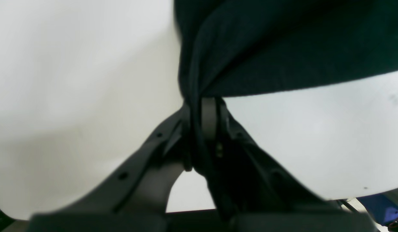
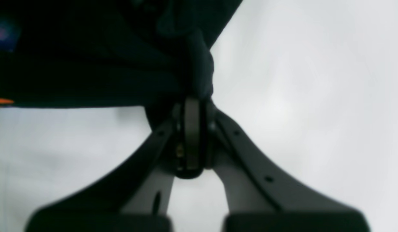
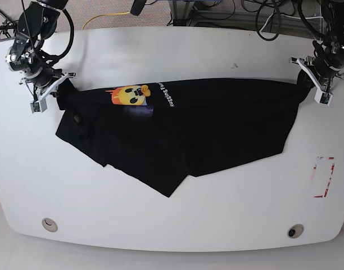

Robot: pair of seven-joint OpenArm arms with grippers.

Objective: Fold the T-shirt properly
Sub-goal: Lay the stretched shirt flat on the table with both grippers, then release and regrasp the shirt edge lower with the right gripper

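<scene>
The black T-shirt [image 3: 189,132] lies stretched across the white table [image 3: 172,219], its yellow-orange face print [image 3: 129,95] and white text near the far folded edge. My left gripper [image 3: 304,82], on the base view's right, is shut on the shirt's right end; in the left wrist view the cloth [image 1: 283,48] is pinched between the closed fingers [image 1: 208,116]. My right gripper [image 3: 58,91], on the base view's left, is shut on the shirt's left end; the right wrist view shows bunched cloth [image 2: 199,74] in its closed fingers [image 2: 192,135].
A red-marked rectangle [image 3: 322,176] lies on the table at the right. Round holes sit near the front edge at left [image 3: 48,224] and right [image 3: 295,231]. Cables [image 3: 239,11] and a yellow cord [image 3: 104,17] lie beyond the far edge.
</scene>
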